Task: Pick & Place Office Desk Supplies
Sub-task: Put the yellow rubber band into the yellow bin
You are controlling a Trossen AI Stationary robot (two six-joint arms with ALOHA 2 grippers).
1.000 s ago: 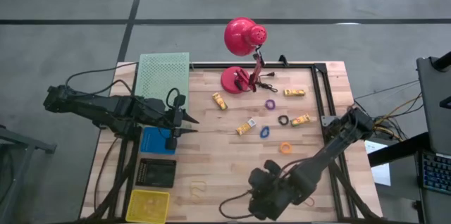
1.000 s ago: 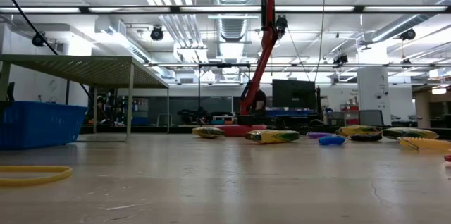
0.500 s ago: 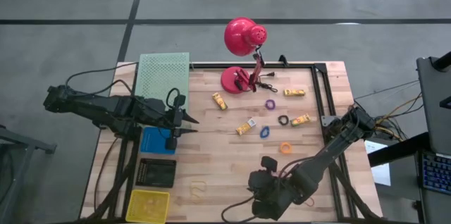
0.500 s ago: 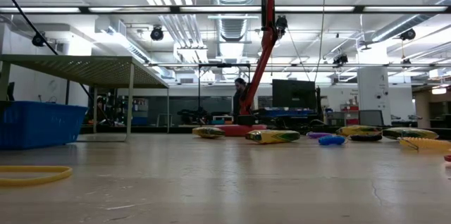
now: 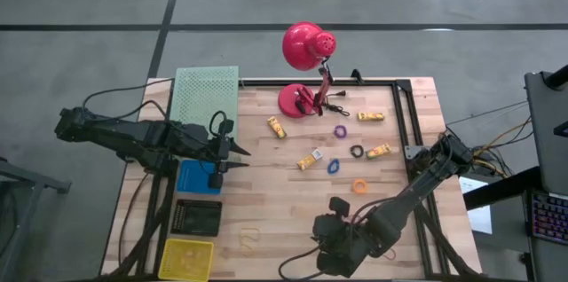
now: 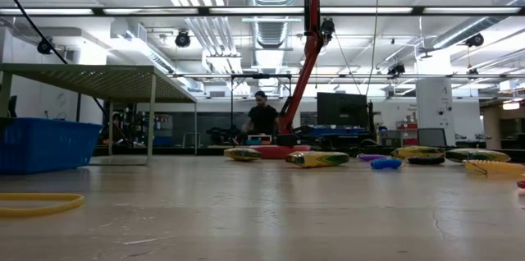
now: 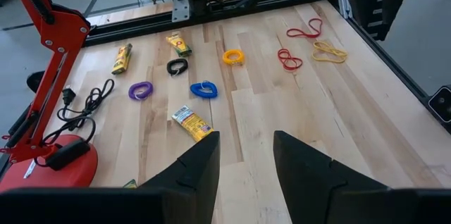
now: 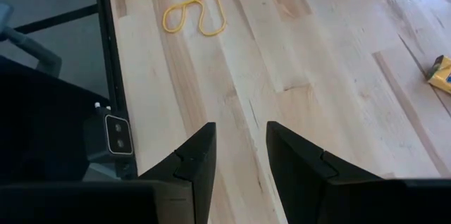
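Nearest the bottom edge of the high view, the right gripper point(image 5: 330, 248) is seen low in the frame, over bare wood; its jaws are spread a little, with nothing between them. A tan rubber band point(image 5: 249, 233) is lying in a loose, folded loop at lower left of centre, its length running roughly top to bottom. A yellow tray point(image 5: 187, 258) is parked at the lower left corner of the table point(image 5: 284, 193).

Further up, the left gripper point(image 5: 238, 152) is held at left of centre, pointing right, jaws also parted a bit and holding nothing.

The desk supplies are scattered right of centre. An orange ring point(image 5: 359, 185) comes first, then a blue ring point(image 5: 334, 166) and a small yellow piece point(image 5: 309, 160) whose long axis is tilted up to the right. A black ring point(image 5: 357, 151) and a second yellow piece point(image 5: 378, 150) are found beyond, then a purple ring point(image 5: 340, 130). One yellow piece point(image 5: 277, 127) is angled up-left, another point(image 5: 371, 116) is laid nearly level.

The red desk lamp point(image 5: 303, 69) is stood at top centre.
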